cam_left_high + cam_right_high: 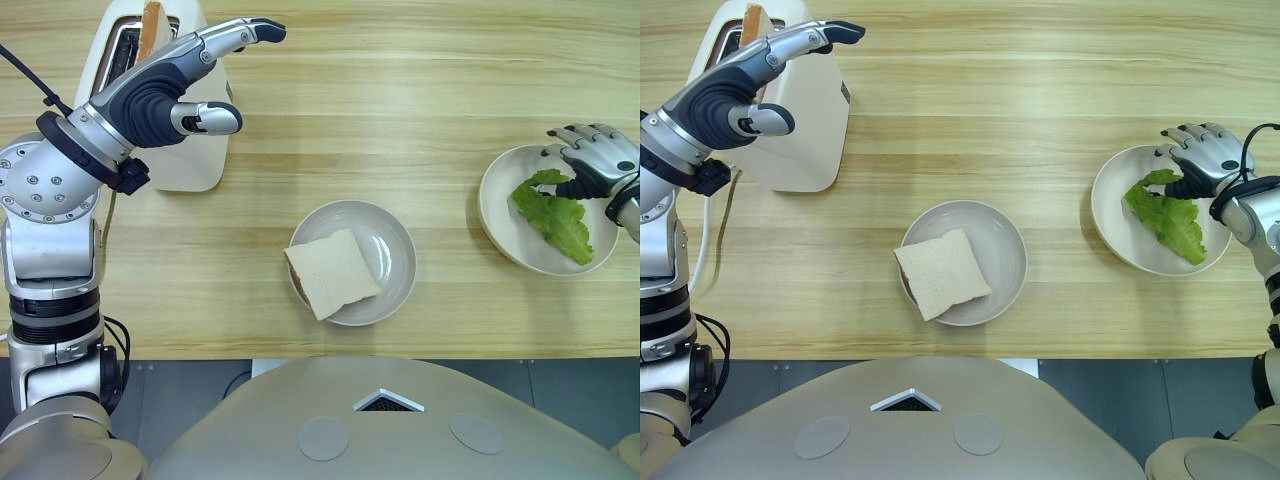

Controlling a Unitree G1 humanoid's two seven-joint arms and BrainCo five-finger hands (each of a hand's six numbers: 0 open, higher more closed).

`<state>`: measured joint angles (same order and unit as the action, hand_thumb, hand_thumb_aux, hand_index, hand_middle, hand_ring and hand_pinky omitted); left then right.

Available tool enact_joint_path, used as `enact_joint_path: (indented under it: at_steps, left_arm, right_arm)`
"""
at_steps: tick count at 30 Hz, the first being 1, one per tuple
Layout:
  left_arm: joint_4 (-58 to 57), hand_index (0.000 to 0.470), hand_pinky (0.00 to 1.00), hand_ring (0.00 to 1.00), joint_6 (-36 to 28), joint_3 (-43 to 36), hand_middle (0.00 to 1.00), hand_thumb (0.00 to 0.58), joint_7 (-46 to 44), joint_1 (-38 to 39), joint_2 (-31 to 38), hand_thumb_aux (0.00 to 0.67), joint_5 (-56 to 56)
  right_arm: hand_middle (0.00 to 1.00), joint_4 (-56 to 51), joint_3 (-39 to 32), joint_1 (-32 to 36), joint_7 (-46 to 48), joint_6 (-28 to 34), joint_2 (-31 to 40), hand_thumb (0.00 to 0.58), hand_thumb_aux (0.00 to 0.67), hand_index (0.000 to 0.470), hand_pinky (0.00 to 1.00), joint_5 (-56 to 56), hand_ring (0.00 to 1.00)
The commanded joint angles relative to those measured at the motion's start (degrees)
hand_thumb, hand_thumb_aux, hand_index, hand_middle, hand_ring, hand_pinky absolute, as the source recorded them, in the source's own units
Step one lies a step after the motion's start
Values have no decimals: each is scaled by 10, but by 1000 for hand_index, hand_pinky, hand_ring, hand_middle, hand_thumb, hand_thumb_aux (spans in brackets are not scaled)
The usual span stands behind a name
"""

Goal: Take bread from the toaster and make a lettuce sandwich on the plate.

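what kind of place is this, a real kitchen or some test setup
Probably a kitchen-style test bench: a wooden table carries a toaster with a bread slice in its slot, a plate with a second slice, and a bowl holding a lettuce leaf.

Both eyes sit side by side on the robot's head and look steeply down, almost straight onto the pale, striped wooden tabletop [400, 100]. They face forward across it from its near edge. They are close enough that the table runs out of frame at the left, right and far sides. The two share nearly the whole scene: the cream boxy toaster [195, 165] at far left, the round beige plate [395, 245] in the middle, and a second round beige dish [497, 225] at right. In the right eye view everything sits a little further left, so more tabletop shows beyond that dish.
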<state>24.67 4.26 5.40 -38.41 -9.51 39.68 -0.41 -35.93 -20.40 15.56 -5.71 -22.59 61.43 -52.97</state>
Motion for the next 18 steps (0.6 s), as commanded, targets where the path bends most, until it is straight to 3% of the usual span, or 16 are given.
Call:
enact_joint_path:
  at_steps: [1,13,15,17,18]
  left_arm:
    - [1,0,0,0,-4,0,0,0,-1,0,9,0,4]
    - [11,0,0,0,-9,0,0,0,-3,3,12,0,4]
    - [10,0,0,0,-9,0,0,0,-3,2,12,0,4]
    - [10,0,0,0,-10,-1,0,0,-2,2,12,0,5]
    - [9,0,0,0,-10,-1,0,0,-2,2,12,0,5]
  right_arm:
    - [0,-12,-13,17,13,-13,9,313,215,151,0,-11,0]
    - [0,-22,-39,37,20,-2,12,343,242,170,0,-50,0]
    - [0,-20,-40,35,21,-2,14,387,284,199,0,-51,0]
    - [0,-16,-42,31,22,-5,14,501,423,297,0,-52,0]
    - [0,-14,-43,28,23,-6,14,526,465,326,0,-51,0]
